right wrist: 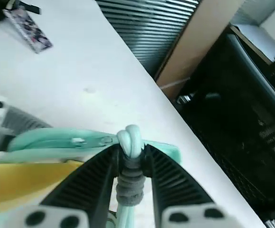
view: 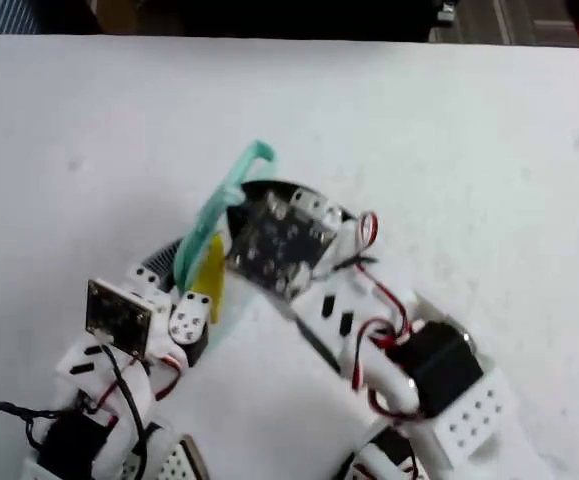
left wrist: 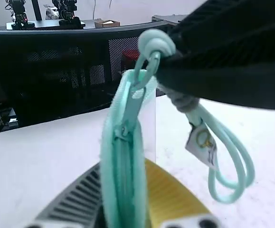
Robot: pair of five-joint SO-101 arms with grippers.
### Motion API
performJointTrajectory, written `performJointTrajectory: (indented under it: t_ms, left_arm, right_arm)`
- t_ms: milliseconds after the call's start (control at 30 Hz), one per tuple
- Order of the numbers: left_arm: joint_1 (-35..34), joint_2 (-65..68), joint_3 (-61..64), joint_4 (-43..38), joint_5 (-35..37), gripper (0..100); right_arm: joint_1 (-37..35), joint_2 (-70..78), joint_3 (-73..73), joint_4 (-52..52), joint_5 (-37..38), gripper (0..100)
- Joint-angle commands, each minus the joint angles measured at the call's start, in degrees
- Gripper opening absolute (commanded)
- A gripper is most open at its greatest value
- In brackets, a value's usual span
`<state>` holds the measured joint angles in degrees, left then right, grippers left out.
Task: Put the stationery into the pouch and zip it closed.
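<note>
The white surface point(view: 449, 150) carries both arms along its near edge, the left arm point(view: 119, 330) beside the right arm point(view: 439, 370), and both converge on one item roughly midway across the surface. That item is the mint-green pouch point(view: 214, 205), held on edge, slanting away from the arm bases toward the far edge. In the left wrist view the pouch point(left wrist: 123, 156) presents its zip edge to the camera. Whether the zip is fully closed cannot be determined. The left end effector point(view: 201, 270) is clenched on the pouch body, with one grey ribbed finger and one yellow finger pressed against opposite faces of the fabric. The right end effector point(right wrist: 131, 149), with black ribbed fingers, is clenched on the pull cord point(right wrist: 130, 135) just beside the zip line at the upper end of the pouch. The remaining pull cord hangs as a free mint-green loop point(left wrist: 227, 161) below the black fingers, clear of the surface. A small white-and-yellow tag point(left wrist: 201, 142) hangs on the loop
</note>
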<state>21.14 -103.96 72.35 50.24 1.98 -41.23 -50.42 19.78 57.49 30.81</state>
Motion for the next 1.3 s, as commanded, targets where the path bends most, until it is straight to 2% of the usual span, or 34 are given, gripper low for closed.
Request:
performJointTrajectory:
  t_ms: [0,100,267,333,367,433,767,1000,1267]
  left_arm:
    - [-0.1,-0.6,-4.1,0.5,0.4,2]
    - [-0.1,-0.6,-4.1,0.9,0.4,3]
    - [-0.1,-0.6,-7.3,7.5,0.4,8]
    - [-0.1,-0.6,-9.1,9.3,0.1,5]
    - [-0.1,-0.6,-9.5,9.6,-1.2,2]
    - [-0.1,-0.6,-9.5,9.8,-4.2,3]
    - [-0.1,-0.6,-8.5,11.1,-3.8,2]
    - [-0.7,-0.6,-9.9,14.2,-6.9,2]
    - [-0.7,-0.6,-10.1,14.2,-6.2,2]
  right_arm:
    - [3.5,2.2,-2.9,-4.4,0.9,1.6]
    - [3.7,4.4,-2.9,-5.8,0.9,1.6]
    - [3.6,5.6,-3.0,-6.5,0.9,1.6]
    - [3.8,5.7,-3.0,-8.0,0.9,1.6]
    - [3.9,5.7,-3.0,-8.7,0.9,1.6]
    - [4.7,5.7,-3.0,-10.0,0.9,1.6]
    - [10.5,10.3,-2.9,-12.4,0.9,1.6]
    - [16.7,17.3,-3.0,-17.0,0.9,1.6]
    - [18.4,19.6,-2.9,-20.8,0.9,1.6]
